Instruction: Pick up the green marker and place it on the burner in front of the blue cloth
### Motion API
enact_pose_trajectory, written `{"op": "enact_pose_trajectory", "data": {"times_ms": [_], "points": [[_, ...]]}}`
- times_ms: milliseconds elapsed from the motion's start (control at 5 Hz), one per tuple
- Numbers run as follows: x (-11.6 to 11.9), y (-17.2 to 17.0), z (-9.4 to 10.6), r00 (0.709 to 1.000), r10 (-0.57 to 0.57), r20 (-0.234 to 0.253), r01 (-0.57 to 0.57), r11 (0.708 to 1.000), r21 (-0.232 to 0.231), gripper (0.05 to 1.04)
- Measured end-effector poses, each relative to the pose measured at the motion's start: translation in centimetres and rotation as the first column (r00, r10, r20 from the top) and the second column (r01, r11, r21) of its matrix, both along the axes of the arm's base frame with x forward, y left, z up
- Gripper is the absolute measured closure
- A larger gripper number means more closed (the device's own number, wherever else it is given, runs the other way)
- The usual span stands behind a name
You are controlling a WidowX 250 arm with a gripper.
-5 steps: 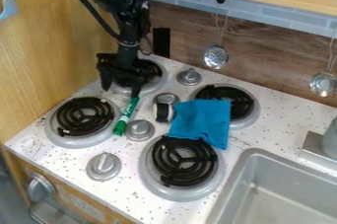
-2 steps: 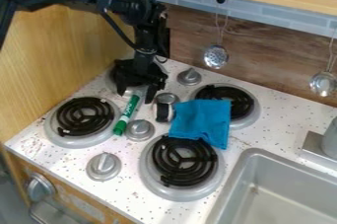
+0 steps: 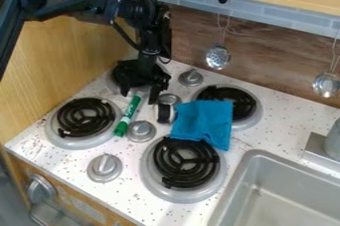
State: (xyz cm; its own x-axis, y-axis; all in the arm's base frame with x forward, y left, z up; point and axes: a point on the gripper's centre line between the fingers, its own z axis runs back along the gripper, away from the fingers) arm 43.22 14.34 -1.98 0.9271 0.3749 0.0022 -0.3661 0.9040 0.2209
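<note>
The gripper (image 3: 139, 94) hangs, its jaws spread apart, by the upper end of the green marker (image 3: 128, 116), near a blue cloth (image 3: 203, 123) partly covering 2 burners (image 3: 187, 164).

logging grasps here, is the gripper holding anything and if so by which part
Nothing is held: the gripper is open, near the green marker.

A green marker (image 3: 128, 115) with white lettering lies on its side, capped end frontward, on the speckled stovetop (image 3: 72, 165) between a coil burner (image 3: 86, 117) and a silver knob (image 3: 140, 131).
</note>
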Motion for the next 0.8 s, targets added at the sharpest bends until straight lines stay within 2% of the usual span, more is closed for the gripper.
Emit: {"op": "enact_pose_trajectory", "data": {"times_ms": [200, 400, 800], "points": [[0.77, 0.02, -0.73, 1.0, 0.004, -0.015, -0.004, 1.0, 0.005, 0.082], [1.23, -0.25, -0.39, 1.0, -0.023, -0.011, 0.023, 1.0, -0.011, 0.082], [1.46, -0.34, -0.74, 0.997, -0.07, -0.033, 0.069, 0.996, -0.048, 0.082]]}}
